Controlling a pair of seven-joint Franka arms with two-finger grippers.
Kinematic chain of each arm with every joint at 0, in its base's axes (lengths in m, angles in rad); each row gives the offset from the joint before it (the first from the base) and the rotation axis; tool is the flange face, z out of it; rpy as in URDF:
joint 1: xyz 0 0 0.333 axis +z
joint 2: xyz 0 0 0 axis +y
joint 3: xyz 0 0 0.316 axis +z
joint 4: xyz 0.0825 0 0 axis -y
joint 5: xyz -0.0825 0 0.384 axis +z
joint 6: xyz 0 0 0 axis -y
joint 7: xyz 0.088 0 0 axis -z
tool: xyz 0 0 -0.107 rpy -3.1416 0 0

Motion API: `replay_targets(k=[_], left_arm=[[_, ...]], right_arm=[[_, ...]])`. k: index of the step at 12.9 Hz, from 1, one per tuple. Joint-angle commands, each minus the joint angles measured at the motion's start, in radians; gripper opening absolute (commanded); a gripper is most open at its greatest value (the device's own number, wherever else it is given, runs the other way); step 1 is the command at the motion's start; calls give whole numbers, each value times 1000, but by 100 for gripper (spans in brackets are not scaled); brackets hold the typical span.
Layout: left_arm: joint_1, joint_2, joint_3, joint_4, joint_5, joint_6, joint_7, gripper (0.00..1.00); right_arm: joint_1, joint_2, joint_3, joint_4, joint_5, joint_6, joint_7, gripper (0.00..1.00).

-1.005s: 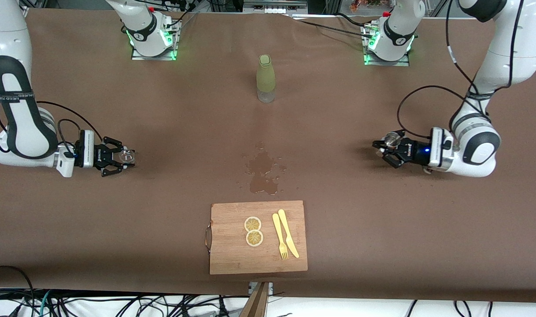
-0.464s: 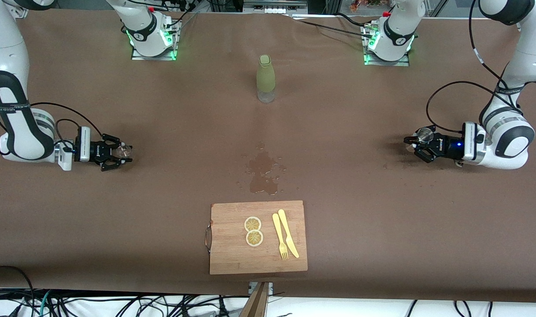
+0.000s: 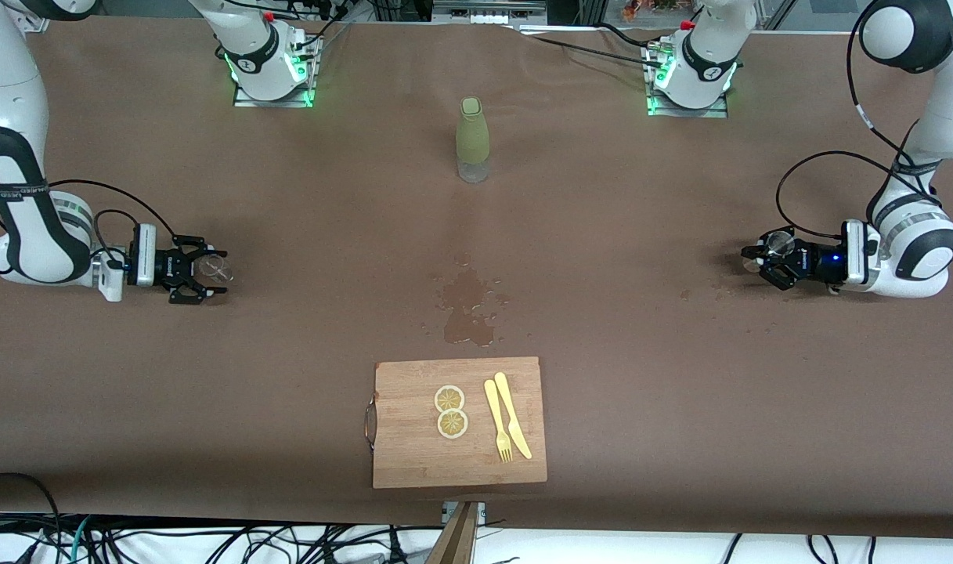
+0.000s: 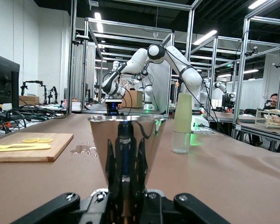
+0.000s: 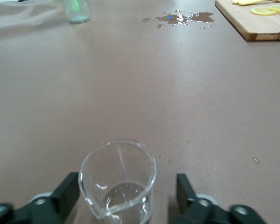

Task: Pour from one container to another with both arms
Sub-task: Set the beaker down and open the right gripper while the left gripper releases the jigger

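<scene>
Gripping a shiny metal cone-shaped cup (image 4: 125, 154), the left pincer (image 3: 767, 264) stayed closed; the right pincer (image 3: 202, 270) stood open around a clear glass beaker (image 5: 118, 182), both well apart from the green bottle (image 3: 472, 139).

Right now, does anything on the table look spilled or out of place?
Yes. A wet puddle with scattered droplets darkens the brown table cover between the green bottle and the wooden cutting board; liquid evidently spilled there.
</scene>
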Motion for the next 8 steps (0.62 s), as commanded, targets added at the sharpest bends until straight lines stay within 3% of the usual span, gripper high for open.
replay_targets(k=[1, 5, 8], left_arm=[[29, 43, -6, 53, 46, -35, 43, 0], [58, 53, -6, 53, 66, -25, 49, 0], [67, 67, 7, 62, 72, -17, 78, 0]], right_arm=[[-5, -5, -14, 26, -9, -27, 19, 100], [4, -83, -83, 19, -89, -41, 122, 100], [19, -191, -91, 13, -192, -47, 339, 100]])
